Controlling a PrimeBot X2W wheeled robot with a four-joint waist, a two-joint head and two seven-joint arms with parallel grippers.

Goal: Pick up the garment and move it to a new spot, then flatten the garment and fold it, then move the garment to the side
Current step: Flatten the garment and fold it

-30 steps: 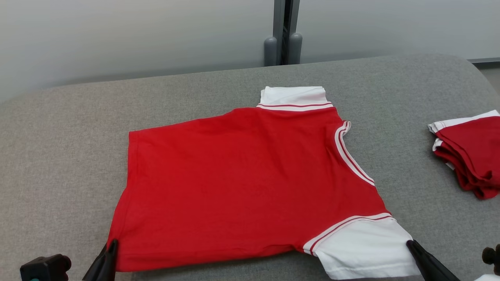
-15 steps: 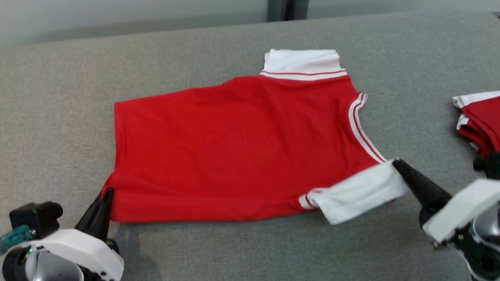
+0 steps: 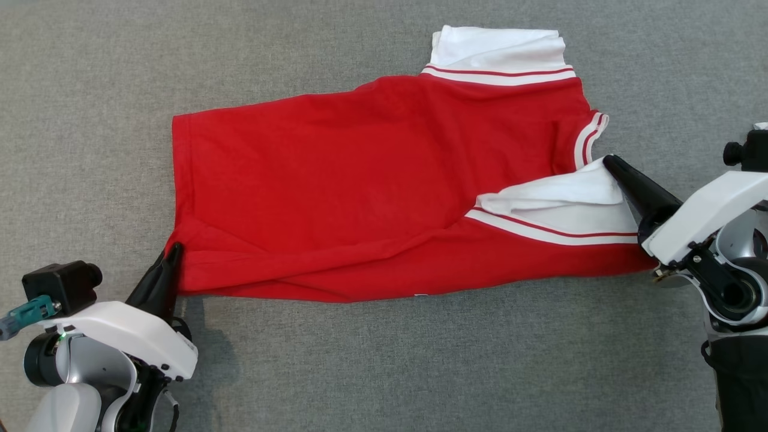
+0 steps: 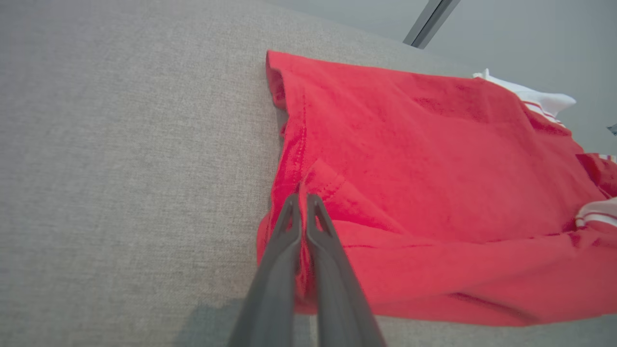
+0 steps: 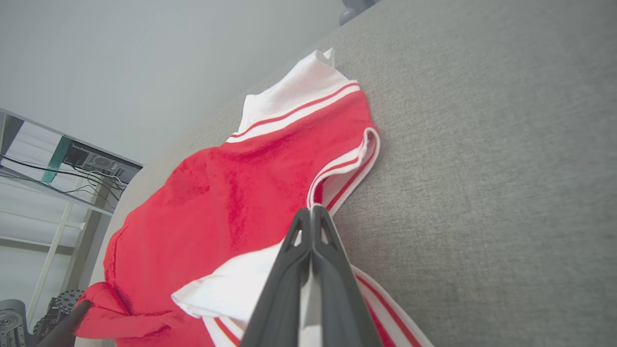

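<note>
A red garment with white sleeves and striped trim lies on the grey padded surface. My left gripper is shut on its near-left hem corner; in the left wrist view the gripper pinches the red hem. My right gripper is shut on the near white sleeve, carried up and folded over the red body. In the right wrist view the gripper clamps white cloth. The far white sleeve lies flat at the top.
Grey surface stretches wide to the left and in front of the garment. A metal shelf frame with cables shows beyond the surface in the right wrist view. A dark post stands at the far edge.
The head camera has tilted down. Both grippers have lowered the near edge and carried it away from me; the white sleeve now lies folded over the red body.
</note>
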